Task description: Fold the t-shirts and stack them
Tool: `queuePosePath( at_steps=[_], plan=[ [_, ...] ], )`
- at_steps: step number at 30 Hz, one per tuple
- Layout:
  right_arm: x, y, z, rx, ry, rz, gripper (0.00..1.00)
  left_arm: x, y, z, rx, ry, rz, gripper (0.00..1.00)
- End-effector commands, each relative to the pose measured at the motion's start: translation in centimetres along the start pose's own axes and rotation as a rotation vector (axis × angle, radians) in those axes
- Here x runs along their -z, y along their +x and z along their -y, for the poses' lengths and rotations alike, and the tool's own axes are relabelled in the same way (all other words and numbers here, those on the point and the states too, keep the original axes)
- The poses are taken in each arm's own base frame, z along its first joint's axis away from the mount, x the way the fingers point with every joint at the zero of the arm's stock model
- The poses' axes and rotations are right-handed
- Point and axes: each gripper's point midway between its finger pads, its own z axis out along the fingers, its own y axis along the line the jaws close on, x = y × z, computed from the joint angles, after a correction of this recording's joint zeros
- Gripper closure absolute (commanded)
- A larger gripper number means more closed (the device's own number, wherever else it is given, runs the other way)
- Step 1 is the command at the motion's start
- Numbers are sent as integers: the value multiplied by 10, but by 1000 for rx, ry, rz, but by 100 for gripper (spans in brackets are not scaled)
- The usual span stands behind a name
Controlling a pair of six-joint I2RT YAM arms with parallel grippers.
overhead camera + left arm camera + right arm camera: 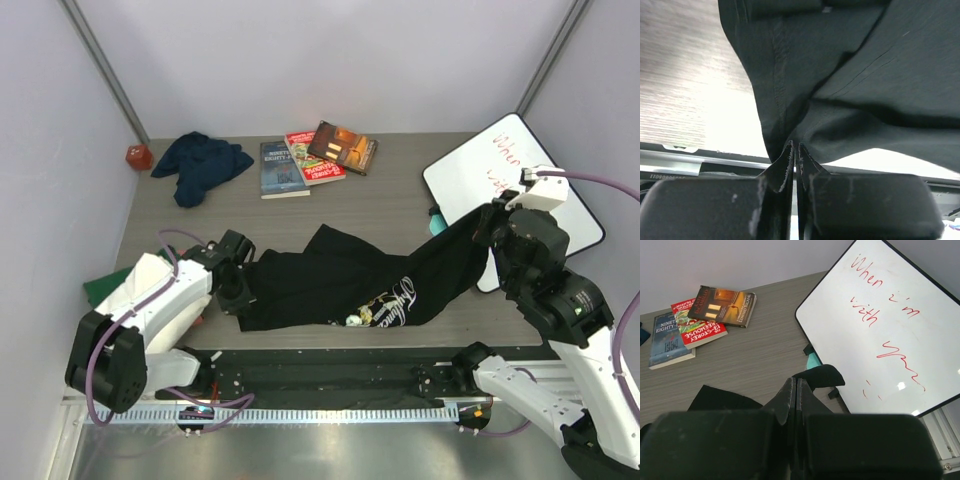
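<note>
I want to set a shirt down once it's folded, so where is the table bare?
Bare table lies between the books and the black shirt, reaching right to the whiteboard. A smaller patch sits in front of the navy shirt. The front edge is crowded with the black shirt.

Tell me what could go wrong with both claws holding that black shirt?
The left gripper pinches only an edge of the shirt, so it might slip out. The right gripper holds its end beside the whiteboard; a swing could knock it. The shirt lies bunched between them, so a fold may trap wrinkles.
</note>
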Motion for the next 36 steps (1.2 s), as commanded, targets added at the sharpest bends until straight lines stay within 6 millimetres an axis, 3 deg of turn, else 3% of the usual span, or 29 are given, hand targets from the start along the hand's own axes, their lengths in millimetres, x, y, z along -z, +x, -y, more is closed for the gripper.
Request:
queuePosePath(
  at_steps=[1, 13, 28, 32, 34, 35, 36],
  plan=[
    [-2, -7, -9, -69, -27, 33, 99, -5, 8, 10, 13, 52, -13, 98],
    [3, -18, -2, -59, -13, 61, 99, -46, 27, -5, 10, -72, -134, 99],
    [-2, -19, -5, -52, -2, 57, 99, -47, 54, -4, -27, -80, -195, 100],
    [-1, -21, -3, -46, 2, 61, 99, -30, 52, 2, -30, -60, -173, 100],
    [-1, -20, -3, -43, 5, 61, 99, -10, 37, 13, -34, -18, -103, 100],
    [-1, -20, -2, -44, 5, 63, 99, 1, 35, 9, -38, -36, -94, 100],
    [-1, -19, -2, -41, 6, 60, 99, 18, 17, 17, -55, -22, -19, 100]
  ],
)
